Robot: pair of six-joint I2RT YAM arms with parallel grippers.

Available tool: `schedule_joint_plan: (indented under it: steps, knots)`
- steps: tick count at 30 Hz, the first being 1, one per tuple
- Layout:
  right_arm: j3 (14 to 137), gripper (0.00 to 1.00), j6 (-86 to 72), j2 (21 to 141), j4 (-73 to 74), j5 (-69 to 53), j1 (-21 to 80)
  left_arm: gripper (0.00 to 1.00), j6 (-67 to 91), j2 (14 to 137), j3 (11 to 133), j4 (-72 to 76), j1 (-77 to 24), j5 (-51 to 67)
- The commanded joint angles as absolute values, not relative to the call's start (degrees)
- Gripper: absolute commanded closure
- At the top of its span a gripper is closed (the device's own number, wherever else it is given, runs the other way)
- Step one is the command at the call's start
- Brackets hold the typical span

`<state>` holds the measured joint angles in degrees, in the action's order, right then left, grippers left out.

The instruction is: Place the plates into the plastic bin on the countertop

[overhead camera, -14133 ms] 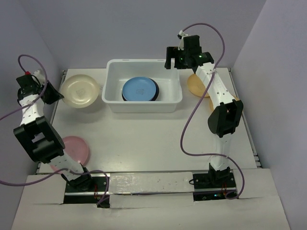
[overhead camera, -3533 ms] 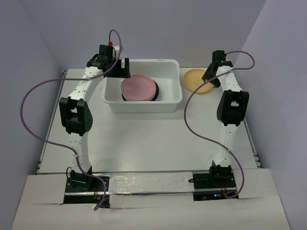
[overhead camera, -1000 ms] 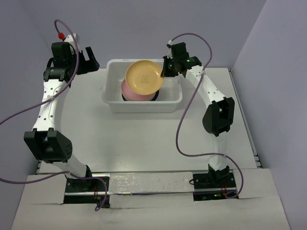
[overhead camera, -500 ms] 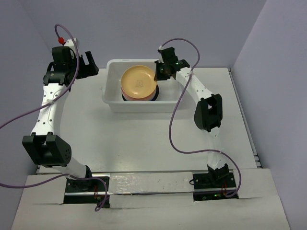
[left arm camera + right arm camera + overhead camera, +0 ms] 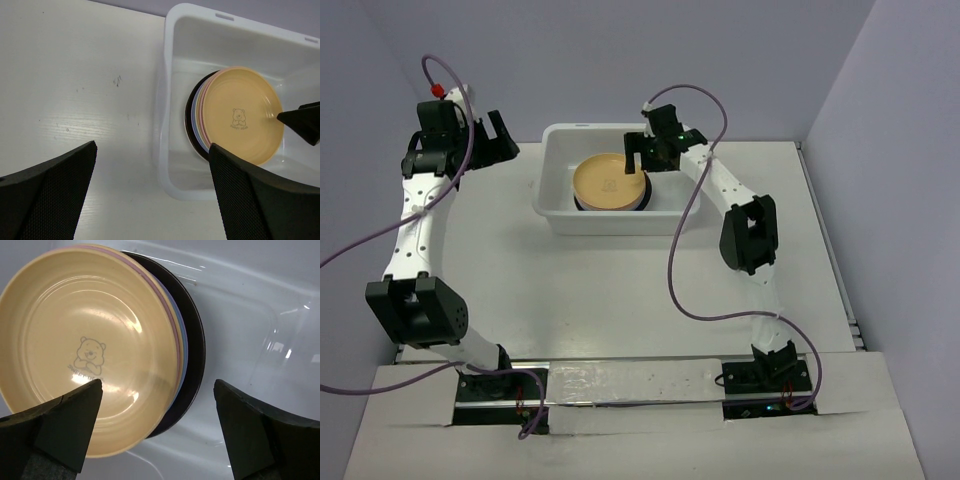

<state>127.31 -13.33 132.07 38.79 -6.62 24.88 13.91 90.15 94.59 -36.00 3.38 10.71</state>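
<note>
Stretching white between lilac walls [image 5: 620, 60], the countertop [image 5: 620, 290] is carrying one plastic bin [image 5: 560, 215] holding at least four stacked plates [image 5: 608, 184], yellow-orange topmost; left gripper [image 5: 498, 138] and right gripper [image 5: 640, 158] are hovering spread, empty

arms [image 5: 415, 225]: white tubes, black joints
cables [image 5: 669, 275]: long, purple, one red cap
fingers [image 5: 50, 195]: black, with bumpy mesh

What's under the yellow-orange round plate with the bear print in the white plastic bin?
Only rims show beneath the yellow-orange plate: a pinkish edge, a pale blue edge, then a dark plate at the bottom. Their faces are covered.
</note>
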Motion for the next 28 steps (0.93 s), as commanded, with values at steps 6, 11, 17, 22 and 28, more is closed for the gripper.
schedule_joint_plan:
  steps: [6,11,17,22,28]
  knots:
    - [123.1,0.00,-6.3,105.2,33.4,-7.4,21.5,0.01,8.3,91.5,97.1,-36.6,5.5,12.2]
    - [113.3,0.00,-5.6,99.4,33.2,-3.3,12.1,0.01,6.8,91.7,94.6,-33.8,6.5,13.4]
    - [100.6,0.00,-4.1,96.1,32.4,-5.7,1.9,0.01,5.0,94.4,93.9,-34.1,6.7,6.9]
    - [92.1,0.00,-2.0,92.7,29.3,-6.3,0.7,0.01,4.3,91.1,88.1,-31.4,6.7,7.0]
    - [86.4,0.00,-2.5,90.4,28.4,-7.0,0.8,0.01,4.4,89.8,86.3,-31.7,6.7,5.6]
